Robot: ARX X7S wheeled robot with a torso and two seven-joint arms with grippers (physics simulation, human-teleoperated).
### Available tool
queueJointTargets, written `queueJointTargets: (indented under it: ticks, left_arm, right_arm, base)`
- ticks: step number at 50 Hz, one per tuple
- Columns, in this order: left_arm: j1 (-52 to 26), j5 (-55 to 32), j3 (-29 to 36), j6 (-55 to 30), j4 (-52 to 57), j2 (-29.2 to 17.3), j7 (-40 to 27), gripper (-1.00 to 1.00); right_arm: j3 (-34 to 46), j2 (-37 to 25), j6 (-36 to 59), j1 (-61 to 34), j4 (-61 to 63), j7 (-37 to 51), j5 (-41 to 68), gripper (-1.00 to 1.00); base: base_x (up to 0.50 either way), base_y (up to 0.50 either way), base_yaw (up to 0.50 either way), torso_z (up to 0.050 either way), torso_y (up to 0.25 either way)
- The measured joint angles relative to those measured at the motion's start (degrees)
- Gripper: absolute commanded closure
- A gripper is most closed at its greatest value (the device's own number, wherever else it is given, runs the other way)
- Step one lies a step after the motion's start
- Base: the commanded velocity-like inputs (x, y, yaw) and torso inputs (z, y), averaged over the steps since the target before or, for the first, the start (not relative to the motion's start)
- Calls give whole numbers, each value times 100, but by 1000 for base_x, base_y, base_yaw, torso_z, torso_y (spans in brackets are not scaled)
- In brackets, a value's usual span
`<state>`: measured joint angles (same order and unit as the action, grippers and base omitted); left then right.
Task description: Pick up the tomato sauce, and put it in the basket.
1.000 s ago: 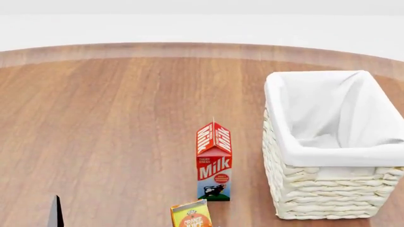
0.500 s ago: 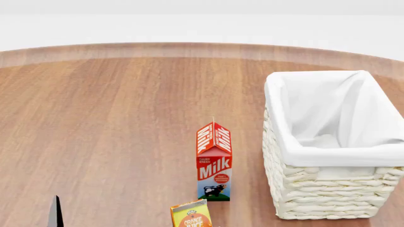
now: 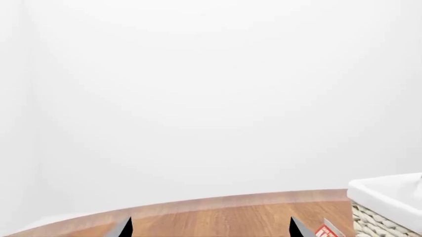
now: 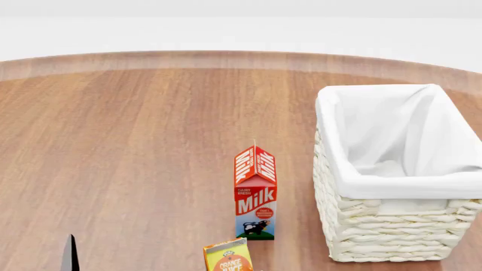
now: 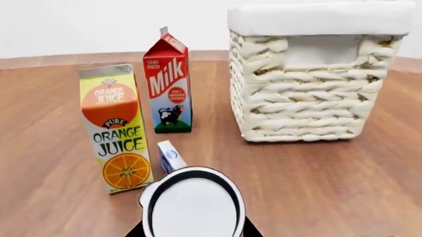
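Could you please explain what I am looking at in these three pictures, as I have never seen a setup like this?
This is a simulated two-armed robot on wheels. One picture looks down from its head; the other two come from cameras near each arm's jaws. On the round wooden table stand a red milk carton, a yellow orange juice carton and a cream-white woven wicker basket with a white cloth liner. The left arm's jaws stand apart, holding nothing. Close under the right wrist camera sits a round white-topped object; it is held in the right arm's jaws, but what it is, I cannot tell.
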<state>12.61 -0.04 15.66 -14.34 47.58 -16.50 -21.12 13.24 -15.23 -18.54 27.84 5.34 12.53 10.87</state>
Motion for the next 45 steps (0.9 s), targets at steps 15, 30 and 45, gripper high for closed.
queueJointTargets:
  ticks: [15,30,45]
  left_arm:
    - [-48,-70,12,-12,-33,-44,-47,-100]
    - [-83,-130,25,-16,-59,-86,-93,-100]
    - [-107,-171,40,-17,-79,-126,-145,-100]
  right_arm:
    - [-225,-411,432,317,2004,307,-104,100]
    - [-585,-650,1316,-450,3317,615,68,100]
    - [-770,-743,2594,-2277,3668,811,539,100]
  base:
    - [0,0,0,0,0]
    - [0,0,0,0,0]
    - [0,0,0,0,1]
